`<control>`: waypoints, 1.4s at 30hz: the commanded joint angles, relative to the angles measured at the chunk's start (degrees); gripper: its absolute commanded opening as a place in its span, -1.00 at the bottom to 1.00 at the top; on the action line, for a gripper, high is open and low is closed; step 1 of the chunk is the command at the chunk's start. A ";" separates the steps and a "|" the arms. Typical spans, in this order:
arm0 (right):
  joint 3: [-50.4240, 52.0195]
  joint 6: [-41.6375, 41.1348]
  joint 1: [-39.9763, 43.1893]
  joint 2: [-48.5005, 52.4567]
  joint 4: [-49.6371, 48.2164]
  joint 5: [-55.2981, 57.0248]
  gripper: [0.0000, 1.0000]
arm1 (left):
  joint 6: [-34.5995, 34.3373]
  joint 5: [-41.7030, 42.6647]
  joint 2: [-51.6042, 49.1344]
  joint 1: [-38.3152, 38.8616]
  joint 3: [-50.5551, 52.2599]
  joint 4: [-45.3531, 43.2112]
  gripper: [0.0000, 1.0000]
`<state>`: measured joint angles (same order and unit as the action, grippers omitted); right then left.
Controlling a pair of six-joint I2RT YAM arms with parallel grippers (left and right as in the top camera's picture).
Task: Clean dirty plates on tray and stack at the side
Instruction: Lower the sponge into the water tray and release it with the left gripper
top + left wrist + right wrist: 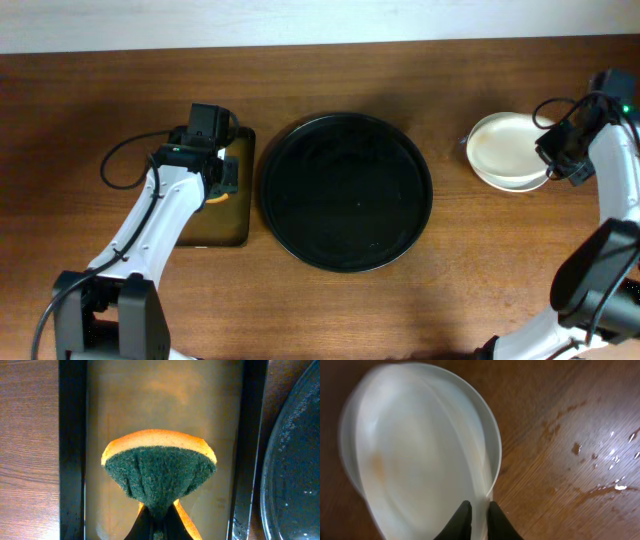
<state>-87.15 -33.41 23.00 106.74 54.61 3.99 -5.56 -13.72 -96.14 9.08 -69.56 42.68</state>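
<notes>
The large round black tray [345, 190] sits mid-table with no plates on it; its wet rim shows in the left wrist view [295, 470]. One plate is held above the other at the far right. My right gripper [553, 160] is shut on the rim of the top white plate [420, 460], which looks blurred, with a faint orange smear on its left part; the fingers [479, 515] pinch its edge. My left gripper [220, 188] is shut on a green-and-orange sponge [159, 472], fingers [159, 520] squeezing its middle, over the small tray.
A small rectangular dark tray [70, 460] with brownish liquid lies left of the round tray [243, 220]. Water drops and streaks [615, 485] wet the wooden table to the right of the plates.
</notes>
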 commanded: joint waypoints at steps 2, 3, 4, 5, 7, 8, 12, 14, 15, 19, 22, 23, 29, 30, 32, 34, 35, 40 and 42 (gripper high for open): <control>-1.42 6.69 0.26 -2.08 1.84 -5.60 0.41 | -0.17 0.44 -0.50 -0.15 0.22 0.46 -1.00; -1.57 8.31 0.15 -4.59 4.04 -8.22 0.41 | -0.17 1.33 -0.50 -0.24 0.22 0.70 -1.00; -1.57 9.70 -0.13 -6.91 6.88 -9.66 0.42 | -0.17 3.91 -0.50 -0.66 0.22 0.68 -1.00; -1.57 11.96 -1.22 -9.07 9.27 -9.81 0.43 | -0.17 6.25 -0.50 -1.38 0.22 0.48 -1.00; -1.57 15.08 -5.46 -11.26 13.40 -9.77 0.43 | 0.68 14.75 -0.55 -5.09 0.22 -0.24 -1.00; -1.53 15.26 -7.08 -11.08 13.90 -9.60 0.43 | 3.32 20.92 -0.83 -7.04 0.24 -0.61 -1.00; -1.53 16.70 -12.94 -10.91 14.03 -9.35 0.43 | 14.29 43.58 -7.37 -13.38 0.26 -0.79 -1.00; -1.53 16.72 -13.33 -10.91 14.62 -9.35 0.43 | 19.58 55.10 -12.09 -15.50 0.26 -0.72 -1.00; -1.51 17.09 -13.35 -10.91 14.93 -9.35 0.43 | 20.74 59.84 -15.04 -17.29 0.26 -0.92 -1.00; -1.51 17.14 -13.31 -10.91 15.54 -9.35 0.43 | 19.76 69.46 -24.41 -25.31 0.26 -1.25 -1.00; -1.51 17.14 -13.31 -10.91 16.17 -9.35 0.42 | 19.78 69.42 -29.33 -29.53 0.26 -1.11 -1.00; -1.51 17.11 -13.31 -10.91 16.17 -9.38 0.42 | 19.76 69.46 -29.29 -29.79 0.20 -1.33 -1.00; -1.53 17.14 -13.31 -10.91 16.59 -9.35 0.41 | 19.74 69.44 -25.11 -29.79 0.02 -1.05 -1.00; -1.53 17.14 -13.31 -10.91 16.59 -9.35 0.41 | 19.74 69.42 -23.15 -29.68 0.02 -1.07 -1.00; -1.51 17.14 -13.31 -10.91 16.76 -9.35 0.41 | 18.56 63.63 -16.15 -27.67 0.02 -1.09 -1.00; -1.53 17.14 -13.31 -10.91 16.81 -9.35 0.41 | 15.34 53.72 -11.02 -24.11 0.02 -1.90 -1.00; -1.51 17.16 -13.29 -10.91 16.81 -9.33 0.41 | 13.31 47.54 -9.33 -22.45 0.02 -1.92 -1.00; -1.53 17.16 -13.31 -10.91 16.76 -9.33 0.41 | -4.20 9.22 -7.98 -11.56 0.81 -0.22 -1.00; -1.51 17.16 -13.31 -10.91 16.76 -9.33 0.41 | -7.23 4.61 -8.00 -9.86 3.15 -1.22 -1.00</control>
<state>-87.99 -16.45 10.02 95.79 71.35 -5.48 -7.03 2.28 -105.49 -2.92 -68.90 42.22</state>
